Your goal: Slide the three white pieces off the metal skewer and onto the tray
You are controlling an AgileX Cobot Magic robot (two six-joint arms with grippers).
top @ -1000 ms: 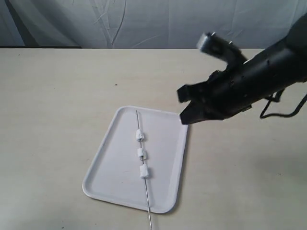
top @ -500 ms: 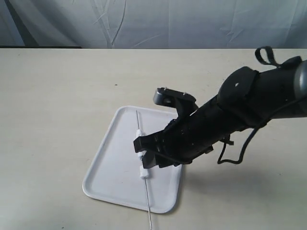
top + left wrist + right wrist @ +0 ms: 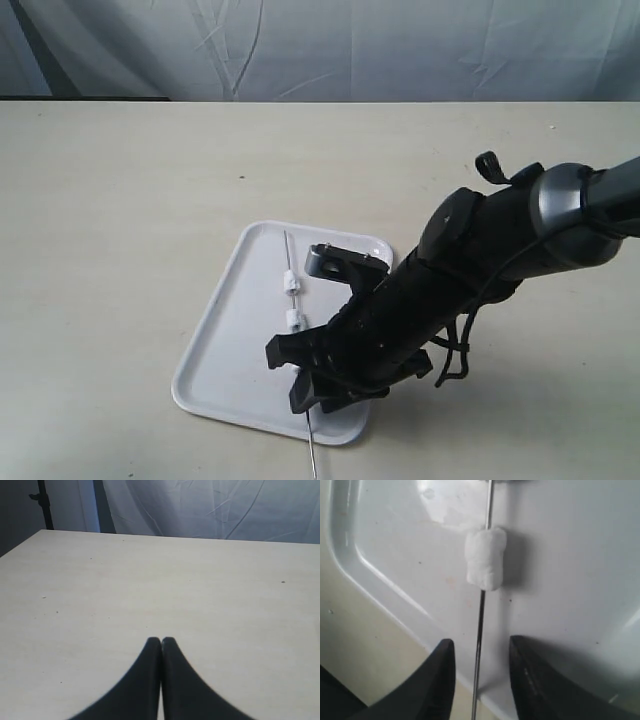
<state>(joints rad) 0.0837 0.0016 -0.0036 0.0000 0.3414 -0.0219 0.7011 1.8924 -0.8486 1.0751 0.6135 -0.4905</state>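
Since its two black fingers (image 3: 442,680) stand spread, the right end effector (image 3: 481,647) grips nothing. The metal skewer (image 3: 481,617) runs through the gap between them, with space on either side. Just past the fingertips, one white piece (image 3: 485,558) sits threaded on the rod and lies on the floor of the tray (image 3: 560,555).

Seen from the exterior camera, this end effector (image 3: 296,378) hangs low over the tray's (image 3: 225,340) near edge. Its arm reaches in across the tray's right rim and covers that piece. A second white piece (image 3: 295,320) shows on the skewer (image 3: 286,248) close to the tray's middle, and a third white piece (image 3: 291,283) sits a little nearer the tray's far edge. The rod's far tip ends inside the tray, short of the far rim. Its near end pokes out past the near rim over the counter (image 3: 120,200).

The left end effector (image 3: 161,642) has its fingers pressed together on nothing, above bare counter (image 3: 150,580). Where it stands relative to the tray cannot be told.
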